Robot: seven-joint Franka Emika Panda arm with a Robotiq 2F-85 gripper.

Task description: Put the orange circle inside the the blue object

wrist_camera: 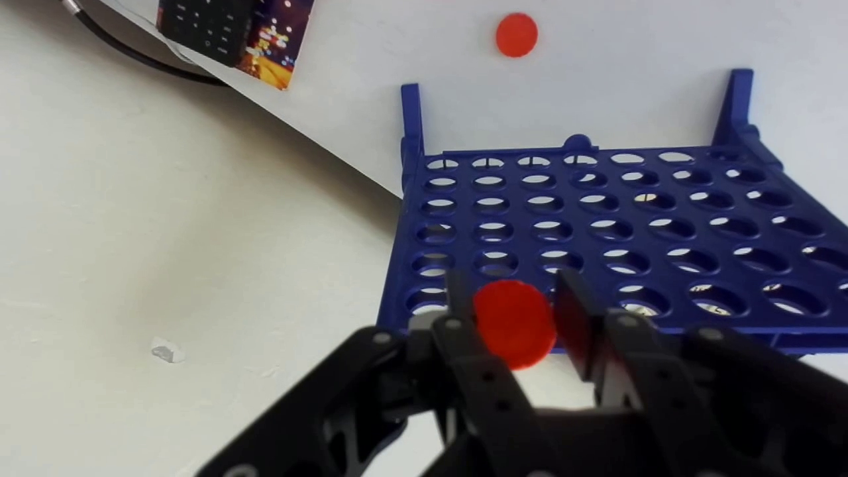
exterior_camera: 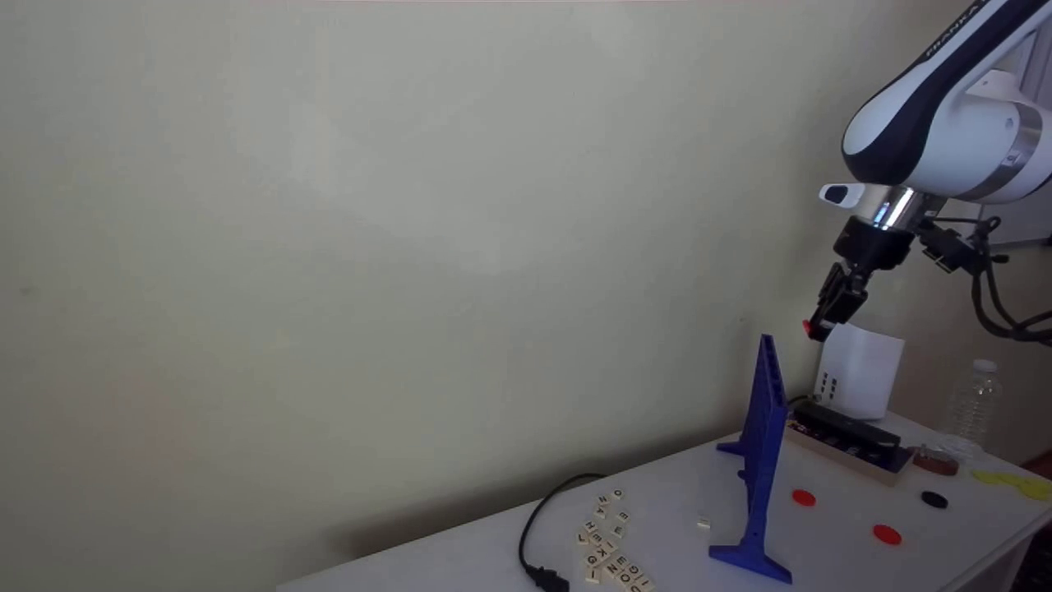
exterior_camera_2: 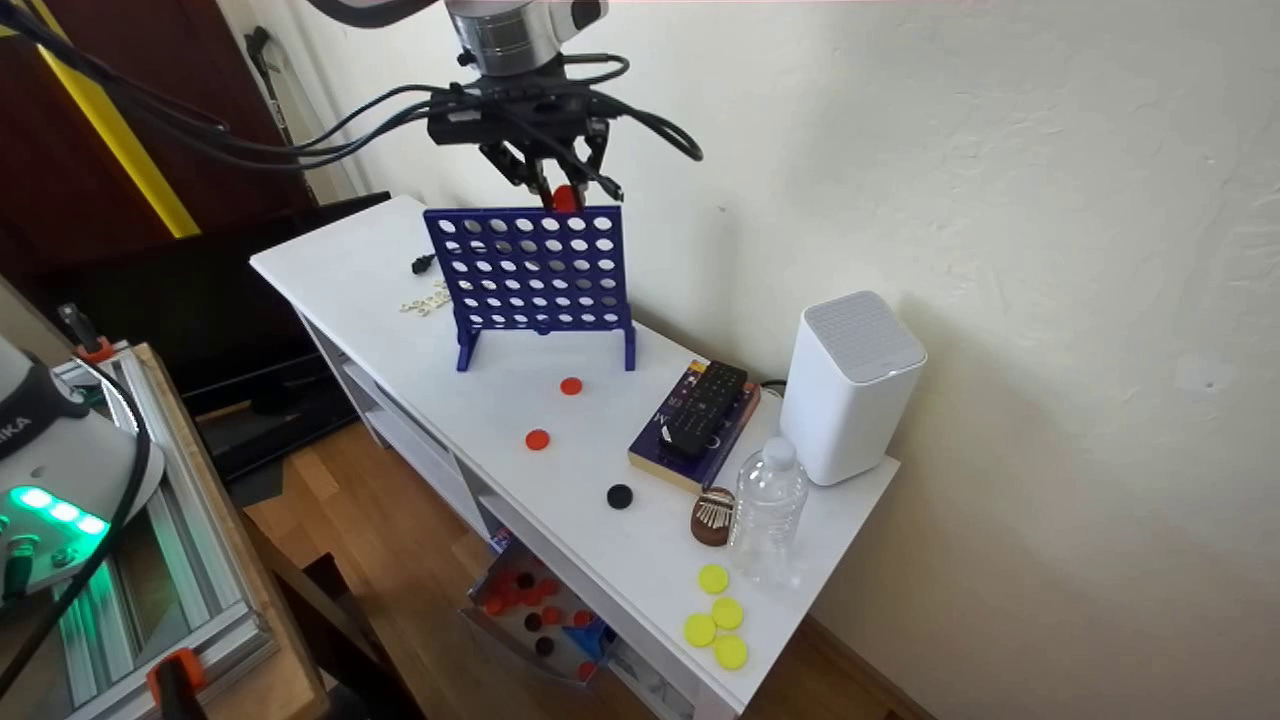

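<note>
The blue object [exterior_camera_2: 543, 255] is an upright grid with rows of round holes and two feet. It also shows edge-on in an exterior view [exterior_camera: 764, 427] and below the fingers in the wrist view [wrist_camera: 641, 232]. My gripper [wrist_camera: 515, 318] is shut on an orange-red disc [wrist_camera: 514, 328], pinched at its rim between the fingertips, its flat face toward the wrist camera. In both exterior views the disc [exterior_camera: 806, 328] [exterior_camera_2: 565, 198] is near the grid's top edge. It is above the grid and off to the router side, apart from it.
Two more orange-red discs [exterior_camera_2: 571, 386] [exterior_camera_2: 537, 440] and a black disc [exterior_camera_2: 620, 496] lie on the white table. A book [exterior_camera_2: 645, 450] with a remote [exterior_camera_2: 706, 405], a white router [exterior_camera_2: 850, 400], a bottle [exterior_camera_2: 768, 510] and yellow discs [exterior_camera_2: 727, 612] stand farther along. Letter tiles [exterior_camera: 608, 547] lie beyond the grid.
</note>
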